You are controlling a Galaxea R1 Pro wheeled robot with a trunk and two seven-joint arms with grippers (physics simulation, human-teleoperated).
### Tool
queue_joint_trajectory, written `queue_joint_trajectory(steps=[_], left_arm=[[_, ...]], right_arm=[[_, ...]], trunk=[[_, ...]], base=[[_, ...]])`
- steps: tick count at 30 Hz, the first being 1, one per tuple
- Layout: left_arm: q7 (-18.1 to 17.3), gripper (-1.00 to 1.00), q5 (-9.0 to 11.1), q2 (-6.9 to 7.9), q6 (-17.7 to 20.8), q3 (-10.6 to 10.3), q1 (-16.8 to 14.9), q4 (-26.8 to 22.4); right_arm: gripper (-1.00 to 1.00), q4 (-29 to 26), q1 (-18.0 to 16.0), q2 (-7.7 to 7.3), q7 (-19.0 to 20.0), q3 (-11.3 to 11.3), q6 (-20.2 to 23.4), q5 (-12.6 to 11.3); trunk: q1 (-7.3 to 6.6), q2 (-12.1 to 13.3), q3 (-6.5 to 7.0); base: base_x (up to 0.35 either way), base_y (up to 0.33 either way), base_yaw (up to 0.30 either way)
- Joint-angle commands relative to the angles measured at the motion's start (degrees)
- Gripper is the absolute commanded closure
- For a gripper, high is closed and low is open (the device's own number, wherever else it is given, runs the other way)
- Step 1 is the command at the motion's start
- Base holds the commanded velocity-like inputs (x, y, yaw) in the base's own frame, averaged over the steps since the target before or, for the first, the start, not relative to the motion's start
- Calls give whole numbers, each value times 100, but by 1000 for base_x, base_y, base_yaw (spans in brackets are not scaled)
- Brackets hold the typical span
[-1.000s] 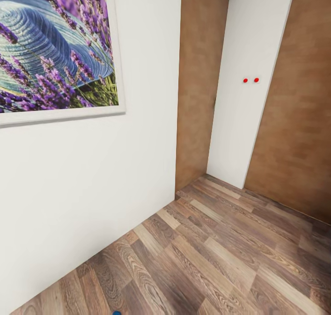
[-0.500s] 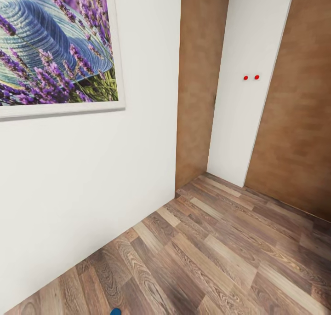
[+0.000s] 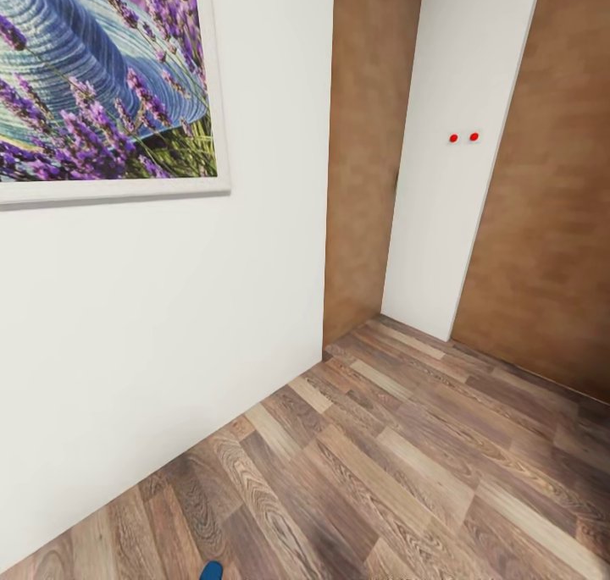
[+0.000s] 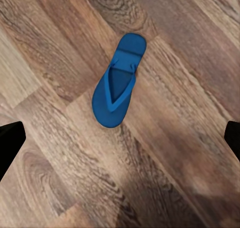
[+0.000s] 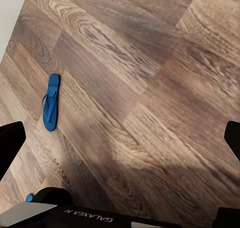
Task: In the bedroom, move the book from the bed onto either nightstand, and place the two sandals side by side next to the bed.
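One bright blue sandal [image 4: 116,85] lies flat on the wood-plank floor, straight below my left gripper [image 4: 120,140]. That gripper hangs open above it, its dark fingertips [image 4: 10,144] wide apart at the picture's edges and holding nothing. My right gripper [image 5: 120,140] is open too and empty over bare planks, with a blue sandal [image 5: 50,102] lying off to one side near the white wall. A small blue sliver [image 3: 210,571] peeks in at the head view's bottom edge; it is part of a blue sandal. The book, the bed and the nightstands are out of view.
A white wall [image 3: 169,326] with a framed lavender picture [image 3: 102,80] stands close on the left. A brown door [image 3: 368,148] and a white wall pier with two red dots [image 3: 463,137] lie ahead. My base [image 5: 65,213] edges the right wrist view.
The whole head view has slid slightly, so the camera moved: the picture sits higher and the blue sliver at the bottom edge shows a bit more.
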Motion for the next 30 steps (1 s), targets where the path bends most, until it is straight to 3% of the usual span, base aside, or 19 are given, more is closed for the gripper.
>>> queue_joint_trajectory(steps=[1, 12, 15, 17, 19, 20, 22, 26, 30], left_arm=[[9, -100, 2, -1, 34, 5, 0, -12], [11, -100, -5, -1, 34, 10, 0, -21], [28, -100, -14, 5, 88, 9, -5, -245], [37, -100, -34, -5, 551, 7, -9, -890], [37, -100, -40, -7, 925, 5, -14, -1204], [27, -100, -39, -10, 1421, 3, -38, -1615], [15, -100, -37, -13, 1869, 2, -72, -2008], [3, -100, -32, -23, 2428, -5, -151, -2592], [-16, -100, -16, -33, 2610, -17, -196, -2735]], right_arm=[[-100, -4, -2, 0, 13, -9, 53, -53], [-100, -2, -2, 0, 18, -9, 54, -55], [-100, -2, -2, -1, 15, -7, 54, -53], [-100, -2, -2, 0, 14, -2, 53, -51], [-100, -2, -2, 1, 14, -1, 53, -51], [-100, -2, -2, 1, 13, -1, 53, -50], [-100, -2, -2, 1, 13, -1, 53, -50], [-100, -2, -2, 1, 13, 0, 53, -50], [-100, -2, -2, 2, 13, -10, 53, -50]], trunk=[[22, -44, -24], [263, -485, -222], [329, -606, -276], [373, -686, -312], [417, -766, -348], [439, -806, -365], [483, -886, -401], [571, -1047, -473], [659, -1207, -545]], base=[[0, 0, 0], [0, 0, 0], [0, 0, 0], [0, 0, 0], [0, 0, 0], [0, 0, 0], [0, 0, 0], [0, 0, 0], [0, 0, 0]])
